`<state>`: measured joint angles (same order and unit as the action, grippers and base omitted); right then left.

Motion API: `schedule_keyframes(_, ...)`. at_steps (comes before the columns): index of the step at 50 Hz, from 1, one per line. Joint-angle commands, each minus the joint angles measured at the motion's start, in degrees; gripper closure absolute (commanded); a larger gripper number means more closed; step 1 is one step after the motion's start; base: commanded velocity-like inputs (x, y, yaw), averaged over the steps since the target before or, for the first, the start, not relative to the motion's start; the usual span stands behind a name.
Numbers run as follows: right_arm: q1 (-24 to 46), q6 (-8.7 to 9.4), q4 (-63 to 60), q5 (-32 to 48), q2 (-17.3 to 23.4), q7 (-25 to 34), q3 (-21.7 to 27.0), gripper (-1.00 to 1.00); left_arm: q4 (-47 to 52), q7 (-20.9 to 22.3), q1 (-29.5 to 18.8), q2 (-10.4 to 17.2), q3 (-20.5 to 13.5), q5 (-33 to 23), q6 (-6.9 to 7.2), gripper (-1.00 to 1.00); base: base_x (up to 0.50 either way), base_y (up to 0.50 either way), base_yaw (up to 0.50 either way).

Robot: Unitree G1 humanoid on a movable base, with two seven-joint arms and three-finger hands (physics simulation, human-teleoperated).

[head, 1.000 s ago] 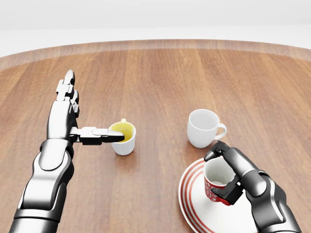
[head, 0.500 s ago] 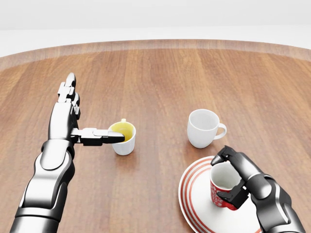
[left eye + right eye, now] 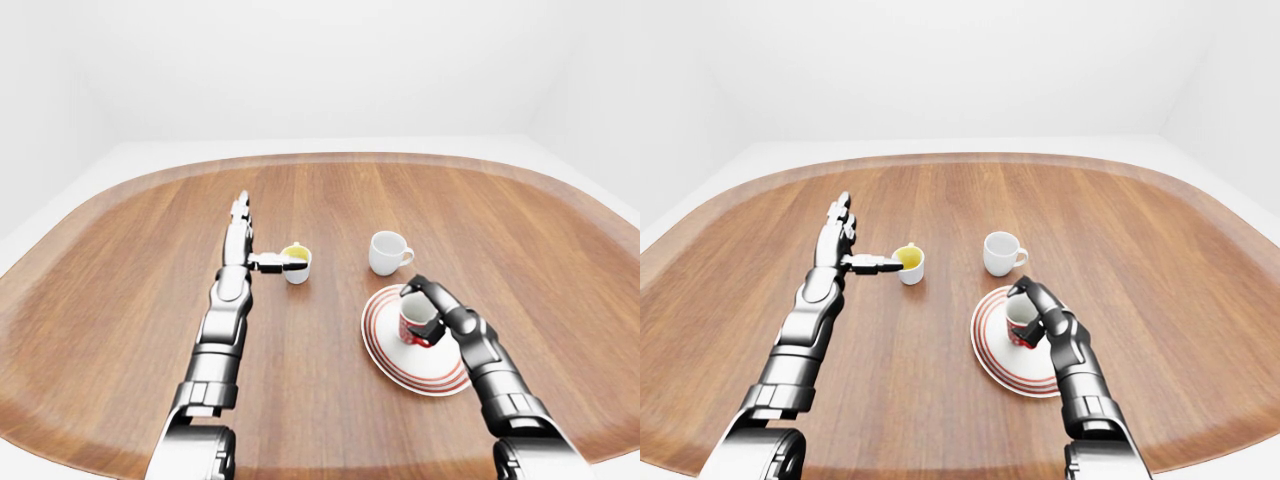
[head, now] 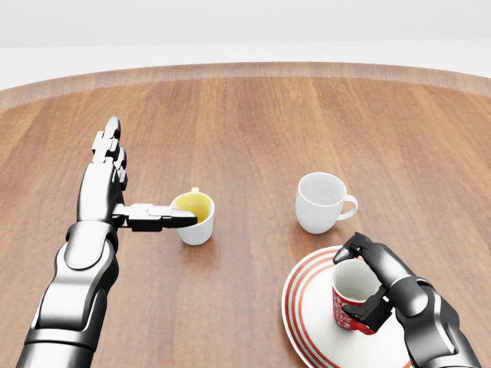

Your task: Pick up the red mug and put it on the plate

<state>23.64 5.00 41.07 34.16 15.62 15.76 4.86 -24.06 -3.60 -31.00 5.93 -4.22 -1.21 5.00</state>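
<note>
The red mug (image 4: 349, 295), white inside, stands upright on the white plate with red rings (image 4: 307, 310) at the lower right of the head view. My right hand (image 4: 360, 280) wraps the mug from the right, fingers over its rim and round its side. My left hand (image 4: 123, 180) is open at the left, fingers stretched flat toward the top, thumb pointing right and reaching the rim of a small white cup with yellow inside (image 4: 196, 217).
A plain white mug (image 4: 320, 201) stands just above the plate, handle to the right. The round wooden table (image 3: 120, 260) stretches wide on all sides, with white floor beyond its edge.
The right hand has lowered the red mug slightly toward the plate's middle, then nearly stopped. The left arm has barely moved.
</note>
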Motion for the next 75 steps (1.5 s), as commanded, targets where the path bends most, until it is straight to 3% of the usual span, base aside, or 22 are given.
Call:
schedule_keyframes(1, -0.6, 0.00, -3.1, -7.5, -0.2, -3.6, 0.4, 1.00, 1.3, 0.0, 0.6, -0.2, 0.1, -0.2, 0.00, -1.00, 0.00, 0.00, 0.00)
schedule_keyframes(2, -0.6, 0.00, -3.2, -7.5, -0.2, -3.5, 0.5, 0.80, 1.5, 0.0, 0.7, -0.2, 0.2, -0.2, 0.00, -1.00, 0.00, 0.00, 0.00)
schedule_keyframes(3, -0.6, 0.00, -3.3, -7.5, -0.2, -3.5, 0.5, 0.31, 1.6, 0.0, 0.7, -0.2, 0.2, -0.2, 0.00, -1.00, 0.00, 0.00, 0.00)
schedule_keyframes(4, -0.6, 0.00, -3.3, -7.5, -0.3, -3.5, 0.5, -0.87, 1.8, 0.0, 0.8, -0.2, 0.1, -0.2, 0.00, -1.00, 0.00, 0.00, 0.00)
schedule_keyframes(5, -0.5, 0.00, -3.4, -7.4, -0.2, -3.5, 0.5, -1.00, 2.0, 0.0, 0.9, -0.2, 0.1, -0.2, 0.00, -1.00, 0.00, 0.00, 0.00)
schedule_keyframes(36, 0.2, 0.00, -2.6, -7.2, -0.5, -3.7, 0.2, -1.00, -0.6, 0.0, -0.3, 0.0, -0.1, -0.1, 0.00, -1.00, 0.00, 0.00, 0.00)
schedule_keyframes(61, 1.6, 0.00, -28.5, -3.7, 0.1, 6.8, 1.9, -1.00, 4.6, 0.3, -0.1, 0.4, -0.3, 0.2, 0.00, -1.00, 0.00, 0.00, 0.00)
schedule_keyframes(75, 4.5, 0.00, -37.8, -3.5, 0.8, 9.0, 2.8, -1.00, 10.6, 0.5, 0.1, 0.9, -0.5, 0.0, 0.00, -1.00, 0.00, 0.00, 0.00)
